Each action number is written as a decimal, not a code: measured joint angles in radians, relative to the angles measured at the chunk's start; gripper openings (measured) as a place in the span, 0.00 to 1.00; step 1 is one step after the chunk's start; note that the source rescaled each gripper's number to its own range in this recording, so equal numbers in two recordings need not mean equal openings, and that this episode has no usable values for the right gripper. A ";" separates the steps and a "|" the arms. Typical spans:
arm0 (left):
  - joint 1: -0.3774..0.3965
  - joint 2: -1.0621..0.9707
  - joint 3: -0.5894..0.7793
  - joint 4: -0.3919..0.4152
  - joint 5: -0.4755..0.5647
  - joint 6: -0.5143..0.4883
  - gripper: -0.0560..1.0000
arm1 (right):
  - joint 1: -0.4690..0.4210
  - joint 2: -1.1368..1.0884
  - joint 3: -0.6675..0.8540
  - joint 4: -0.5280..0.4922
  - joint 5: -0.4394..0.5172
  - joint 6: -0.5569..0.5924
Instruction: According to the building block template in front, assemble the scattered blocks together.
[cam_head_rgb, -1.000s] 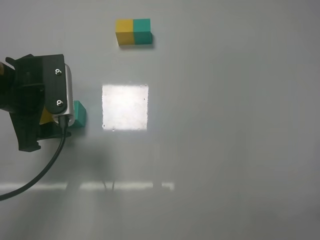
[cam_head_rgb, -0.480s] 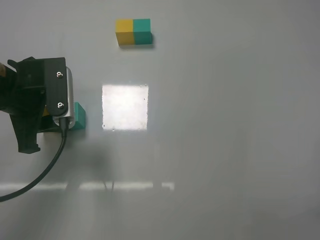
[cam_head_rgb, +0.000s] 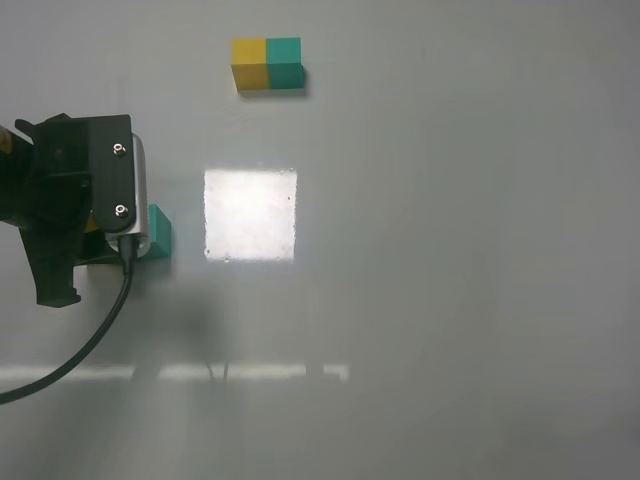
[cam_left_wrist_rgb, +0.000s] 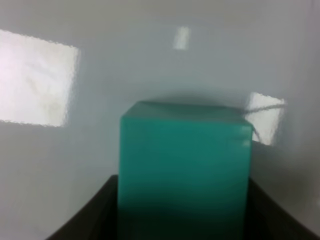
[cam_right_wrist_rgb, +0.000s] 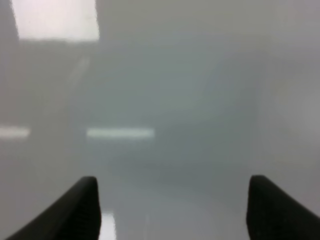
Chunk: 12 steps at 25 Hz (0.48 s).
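1. Left wrist view: the teal cube (cam_left_wrist_rgb: 184, 160) sits on the table (cam_left_wrist_rgb: 150, 65) between the left gripper's (cam_left_wrist_rgb: 183, 222) dark fingers; whether they clamp it, I cannot tell.
2. Seen from above, the cube peeks out just left of the bright patch (cam_head_rgb: 250, 214).
3. Template bar (cam_head_rgb: 267, 63) lies beyond that patch, apart from it.
4. Right gripper (cam_right_wrist_rgb: 172, 210): fingers spread wide.
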 joint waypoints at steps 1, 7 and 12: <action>-0.003 0.000 0.000 0.000 0.001 0.000 0.07 | 0.000 0.000 0.000 0.000 0.000 0.000; -0.053 0.006 -0.054 -0.004 0.010 0.000 0.07 | 0.000 0.000 0.000 0.000 0.000 0.000; -0.090 0.007 -0.099 -0.005 0.028 0.000 0.07 | 0.000 0.000 0.000 0.000 0.000 0.000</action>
